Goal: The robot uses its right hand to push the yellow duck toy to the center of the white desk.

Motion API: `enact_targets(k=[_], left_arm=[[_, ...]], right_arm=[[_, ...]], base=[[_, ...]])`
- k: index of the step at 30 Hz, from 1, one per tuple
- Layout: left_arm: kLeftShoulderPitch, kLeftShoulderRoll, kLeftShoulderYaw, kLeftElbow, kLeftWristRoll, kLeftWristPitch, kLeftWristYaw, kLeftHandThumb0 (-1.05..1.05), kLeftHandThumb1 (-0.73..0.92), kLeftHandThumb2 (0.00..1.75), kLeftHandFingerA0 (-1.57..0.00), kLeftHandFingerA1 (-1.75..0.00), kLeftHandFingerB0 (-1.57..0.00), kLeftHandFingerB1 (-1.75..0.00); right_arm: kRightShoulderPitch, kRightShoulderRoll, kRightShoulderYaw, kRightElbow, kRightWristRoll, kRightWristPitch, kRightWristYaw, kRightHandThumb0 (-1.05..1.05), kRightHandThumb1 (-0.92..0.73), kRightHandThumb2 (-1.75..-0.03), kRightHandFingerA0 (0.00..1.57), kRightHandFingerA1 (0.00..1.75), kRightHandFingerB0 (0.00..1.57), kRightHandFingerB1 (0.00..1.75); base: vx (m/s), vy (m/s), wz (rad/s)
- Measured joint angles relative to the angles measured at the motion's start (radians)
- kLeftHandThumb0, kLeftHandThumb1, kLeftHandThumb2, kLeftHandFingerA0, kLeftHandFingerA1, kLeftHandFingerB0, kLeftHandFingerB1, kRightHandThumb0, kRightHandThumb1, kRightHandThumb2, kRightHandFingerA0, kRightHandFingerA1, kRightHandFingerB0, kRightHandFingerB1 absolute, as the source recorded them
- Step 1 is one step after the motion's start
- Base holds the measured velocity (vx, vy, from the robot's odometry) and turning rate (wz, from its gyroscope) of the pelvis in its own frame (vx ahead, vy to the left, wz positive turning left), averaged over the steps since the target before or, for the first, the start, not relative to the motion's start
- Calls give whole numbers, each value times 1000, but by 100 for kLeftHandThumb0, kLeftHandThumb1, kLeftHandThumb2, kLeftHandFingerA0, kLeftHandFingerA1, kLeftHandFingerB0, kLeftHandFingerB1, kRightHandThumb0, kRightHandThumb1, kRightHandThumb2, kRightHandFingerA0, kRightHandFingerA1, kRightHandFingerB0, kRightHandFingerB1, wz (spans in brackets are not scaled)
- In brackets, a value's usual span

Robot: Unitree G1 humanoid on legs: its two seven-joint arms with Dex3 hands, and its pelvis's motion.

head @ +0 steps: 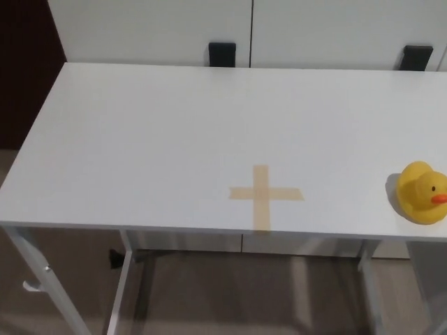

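White bench (140, 139) before pale cabinets, tape cross (265, 194) near the front. Yellow duck (421, 192) far right by the edge; neither hand visible, state unknowable. Risk: glancing push tipping it off.

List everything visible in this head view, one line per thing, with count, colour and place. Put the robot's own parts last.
White desk: one, white top on a pale metal frame, fills most of the view.
Yellow duck toy: one, yellow with an orange beak, on the desk near its right edge and close to the front edge, beak pointing right.
Tape cross: one, tan, stuck flat on the desk near the front edge, left of the duck and apart from it.
Black brackets: two, black, behind the desk's far edge, one near the middle and one at the right.
White panels: white, behind the desk.
Floor: brownish, under the desk.
Robot's hands: neither the left nor the right is in view.
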Motion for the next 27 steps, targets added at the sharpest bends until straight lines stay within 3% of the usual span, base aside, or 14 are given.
enact_targets(k=[2,3,8,9,11,12,17,18,21,22,23,25,26,27], left_arm=[[0,3,-3,12,1,0,1,-21,65,58,-77,-77,-79,-55],[0,5,-7,18,2,0,3,-18,66,63,-79,-81,-83,-63],[-2,4,-8,29,2,0,6,-18,65,65,-79,-82,-82,-62],[-3,4,-8,30,1,0,6,-18,67,64,-76,-74,-80,-59],[-6,4,-11,32,2,0,6,-18,67,62,-76,-72,-78,-56],[-6,4,-12,32,2,0,6,-17,66,66,-77,-82,-82,-62],[-22,4,-17,32,2,0,7,-20,66,62,-78,-77,-81,-60],[-26,4,-17,32,2,0,8,-19,65,60,-81,-75,-80,-58],[-37,5,-20,32,3,0,9,-20,65,62,-81,-75,-79,-58],[-40,5,-20,31,3,0,9,-19,65,63,-81,-77,-81,-59],[-45,5,-21,30,3,0,9,-18,66,65,-81,-79,-81,-60],[-46,6,-21,31,3,-1,10,-18,66,65,-81,-79,-81,-60],[-48,6,-21,31,3,-1,10,-18,66,65,-81,-79,-80,-60],[-49,6,-21,31,2,-1,10,-18,66,65,-81,-79,-80,-60]], right_arm=[[-7,-13,-42,15,22,-32,11,-39,-67,-60,73,78,41,56],[-14,-27,-70,21,37,-54,16,-48,-68,-61,65,89,40,59],[-81,-89,-181,27,94,-74,20,-51,-71,-62,61,92,40,66],[-89,-96,-193,25,103,-73,20,-55,-76,-63,58,96,40,72],[-132,-119,-230,16,128,-55,18,-58,-78,-63,55,93,37,70],[-143,-123,-234,13,132,-50,18,-66,-79,-63,53,84,36,61],[-293,-175,-255,-77,169,29,8,-71,-82,-65,37,66,39,48],[-317,-180,-252,-98,170,42,4,-84,-70,-72,26,64,38,51],[-415,-179,-235,-182,175,91,-22,-87,-68,-73,25,66,37,53],[-434,-179,-233,-198,177,101,-28,-91,-67,-75,26,74,36,59],[-468,-177,-230,-236,182,122,-41,-95,-81,-65,37,74,34,59],[-528,-145,-218,-294,191,146,-60,-95,-81,-65,37,74,34,59],[-555,-125,-205,-310,194,152,-61,-97,-68,-79,38,66,32,54],[-567,-113,-197,-318,195,156,-61,-97,-68,-79,38,66,32,54]], base=[[0,0,0],[0,0,0],[0,0,0],[0,0,0],[0,0,0],[0,0,0],[0,0,0],[0,0,0],[0,0,0],[0,0,0],[14,-2,7],[0,0,0],[0,0,0],[0,0,0]])
